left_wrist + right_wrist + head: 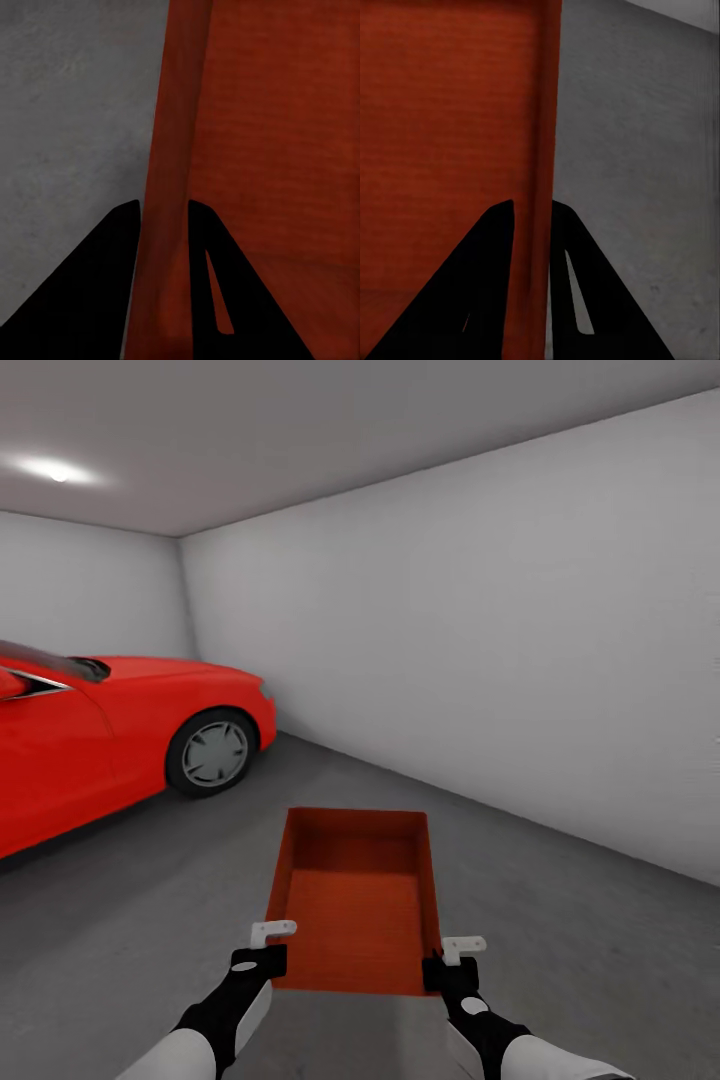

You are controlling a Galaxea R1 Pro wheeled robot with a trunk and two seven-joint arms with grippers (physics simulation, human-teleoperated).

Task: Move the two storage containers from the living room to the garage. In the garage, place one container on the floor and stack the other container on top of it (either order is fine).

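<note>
Clamping the side walls of 1 orange-red storage container [355, 900], the left gripper [262, 950] and right gripper [452, 957] carry it low in front of the robot in the garage. Each wrist view shows 2 dark fingers [105, 285] pinched narrow on a wall of the bin, one finger inside and one outside. Below lies the dark grey floor [560, 920]. A glossy red car [110, 730] stands ahead to the left, well apart, and a white wall [480, 640] runs along the right.
</note>
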